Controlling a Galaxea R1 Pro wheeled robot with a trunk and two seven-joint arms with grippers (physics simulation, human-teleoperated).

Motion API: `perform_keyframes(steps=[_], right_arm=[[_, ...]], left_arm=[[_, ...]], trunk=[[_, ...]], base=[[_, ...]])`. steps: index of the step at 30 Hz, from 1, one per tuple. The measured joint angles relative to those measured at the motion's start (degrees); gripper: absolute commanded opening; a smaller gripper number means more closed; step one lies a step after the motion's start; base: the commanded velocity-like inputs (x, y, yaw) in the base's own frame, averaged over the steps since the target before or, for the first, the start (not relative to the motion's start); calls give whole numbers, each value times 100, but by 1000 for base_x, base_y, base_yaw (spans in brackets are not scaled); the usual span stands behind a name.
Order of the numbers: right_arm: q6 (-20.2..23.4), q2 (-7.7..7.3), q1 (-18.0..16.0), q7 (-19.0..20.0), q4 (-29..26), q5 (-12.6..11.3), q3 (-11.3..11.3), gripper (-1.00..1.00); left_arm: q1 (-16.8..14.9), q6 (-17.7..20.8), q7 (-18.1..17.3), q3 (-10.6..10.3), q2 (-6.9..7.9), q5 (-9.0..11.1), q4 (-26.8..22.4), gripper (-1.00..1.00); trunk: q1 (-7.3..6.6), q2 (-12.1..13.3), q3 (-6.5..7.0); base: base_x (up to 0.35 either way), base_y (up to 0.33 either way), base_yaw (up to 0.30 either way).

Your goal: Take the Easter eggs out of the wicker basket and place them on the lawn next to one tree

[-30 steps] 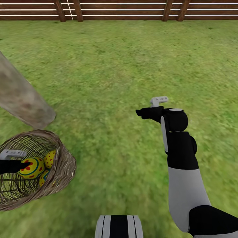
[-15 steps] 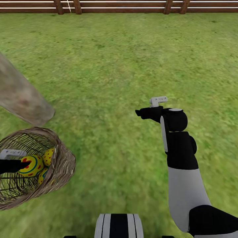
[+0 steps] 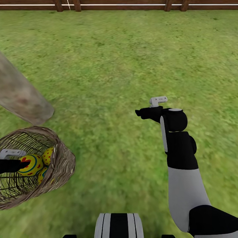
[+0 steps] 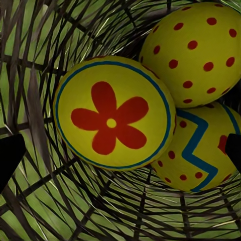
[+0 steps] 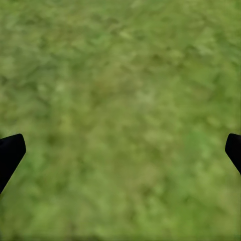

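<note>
At the far left of the head view your left gripper (image 3: 25, 163) is reaching into the basket (image 3: 62, 162), which is sitting on the lawn (image 3: 109, 66) at the lower left of the frame. In the left wrist view its fingers (image 4: 10, 156) are standing wide apart, released, either side of the flower egg (image 4: 114, 113), not touching it. All three eggs are lying together in the basket: the flower egg is touching the dotted egg (image 4: 195, 52) and the zigzag egg (image 4: 198, 153). Just above the basket, at the left edge, the tree (image 3: 20, 94) trunk is slanting across the frame, near the rim. Right of centre, your right gripper (image 3: 138, 113) is hovering over bare grass, well apart from the basket; its fingers (image 5: 10, 153) are spread open, holding nothing. Along the top edge the fence (image 3: 132, 4) is running across.
</note>
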Motion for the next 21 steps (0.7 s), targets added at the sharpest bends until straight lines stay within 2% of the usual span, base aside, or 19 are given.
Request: perform_keyframes(steps=[7, 21], right_arm=[[0, 0, 0, 0, 4, 0, 0, 100], [0, 0, 0, 1, 14, -1, 26, 100]], left_arm=[[0, 0, -31, 133, 0, 8, -28, 100], [-7, 0, -40, 160, -49, 49, -35, 100]], trunk=[[0, 0, 0], [0, 0, 0]], base=[[0, 0, 0], [0, 0, 0]])
